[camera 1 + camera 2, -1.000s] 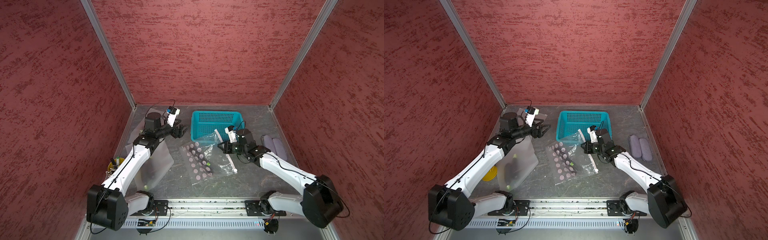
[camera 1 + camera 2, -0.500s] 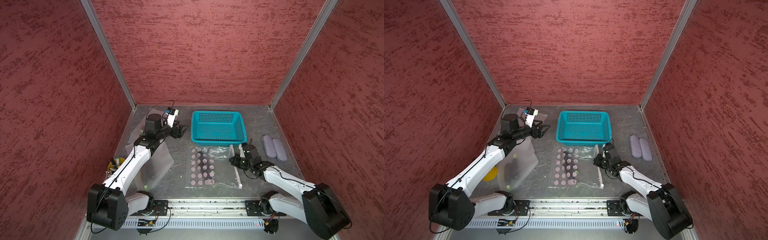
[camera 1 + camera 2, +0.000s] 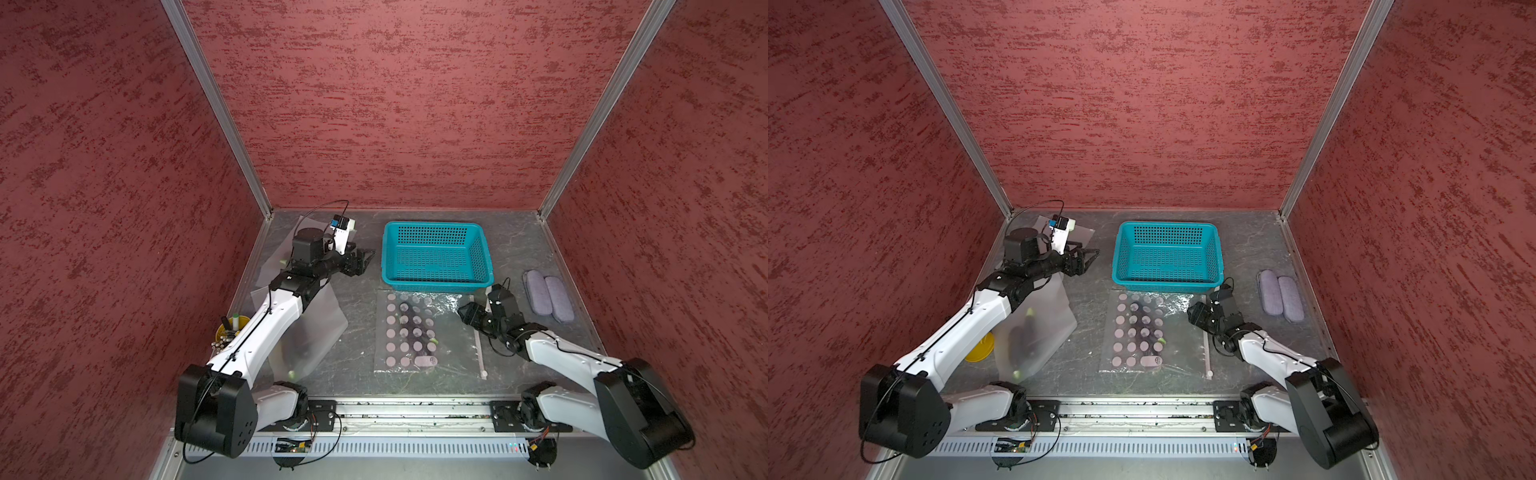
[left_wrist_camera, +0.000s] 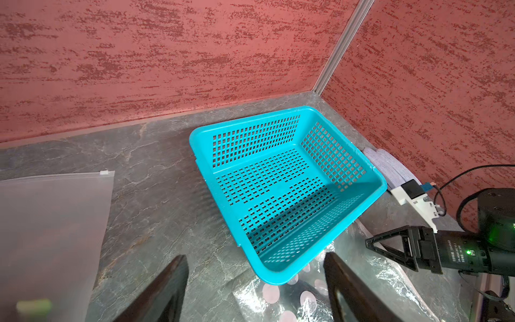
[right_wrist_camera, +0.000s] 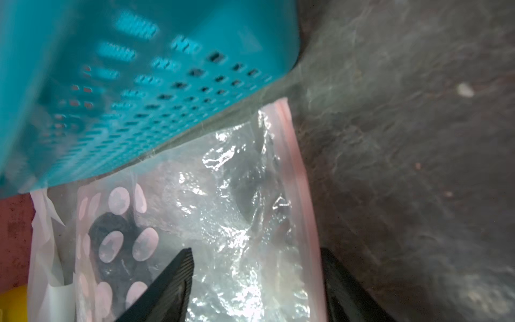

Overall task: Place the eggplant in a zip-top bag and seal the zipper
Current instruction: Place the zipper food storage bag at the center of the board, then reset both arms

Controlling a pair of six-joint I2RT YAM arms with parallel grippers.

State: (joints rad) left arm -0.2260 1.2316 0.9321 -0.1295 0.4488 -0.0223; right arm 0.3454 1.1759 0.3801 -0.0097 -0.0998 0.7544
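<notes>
Presently, the zip-top bag (image 3: 446, 328), clear with pink dots, lies flat at the centre of the surface (image 3: 357, 291), at 6 o'clock from the teal basket (image 3: 436, 284). The eggplant (image 5: 110, 221) is inside it, a dark shape behind the dots. The pink zipper strip (image 3: 481, 357) runs along the bag's 3 o'clock edge; whether it is sealed cannot be told. The right jaws stand wide open, low over that edge near its 12 o'clock end, the strip passing between the fingers (image 5: 170, 284), nothing gripped. The left jaws, at 10 o'clock on the surface, are likewise spread and empty, pointing toward the basket. Two grey pouches (image 3: 548, 297) lie at 3 o'clock, apart from the bag.
</notes>
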